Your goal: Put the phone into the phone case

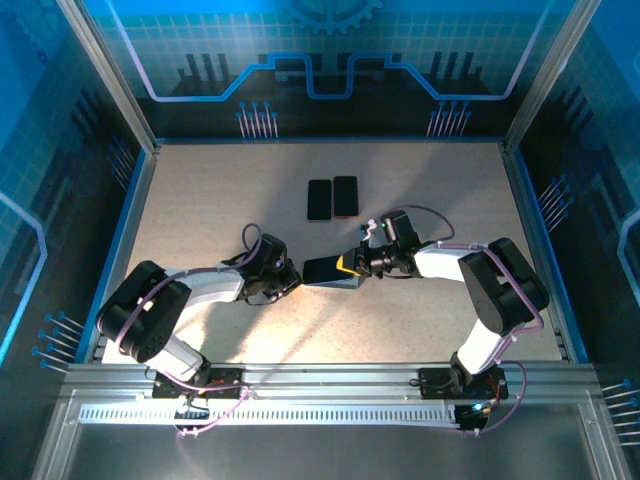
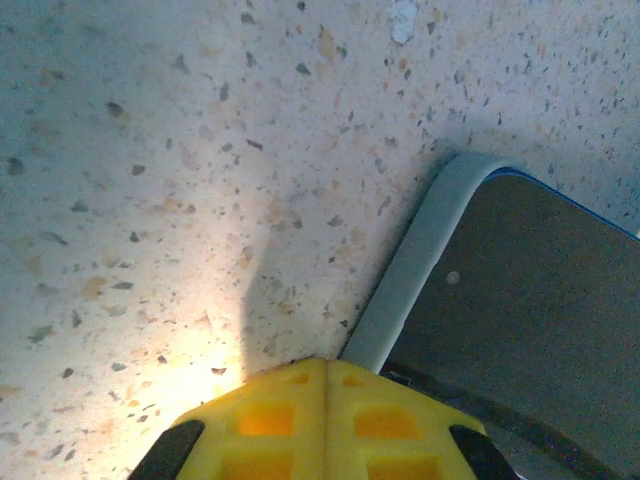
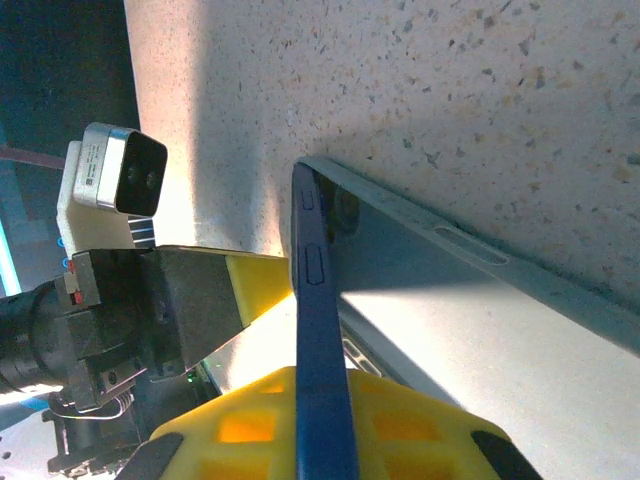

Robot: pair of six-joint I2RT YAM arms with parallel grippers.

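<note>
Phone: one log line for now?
phone tilted over case | right pincer shut on phone | left pincer shut at case edge

The table [image 1: 200,200] is pale beige, speckled with dark and tan flecks. The phone [image 3: 318,300] has a deep blue edge and a dark grey face. The phone case [image 2: 415,265] is light grey. The left gripper [image 2: 327,385] and right gripper [image 1: 349,264] have yellow pads. Of 2 slabs at the back, the left slab [image 1: 319,199] is black, and the right slab [image 1: 345,196] is black with an orange-red edge. The back wall [image 1: 420,40] is blue with a pale grid.
</note>
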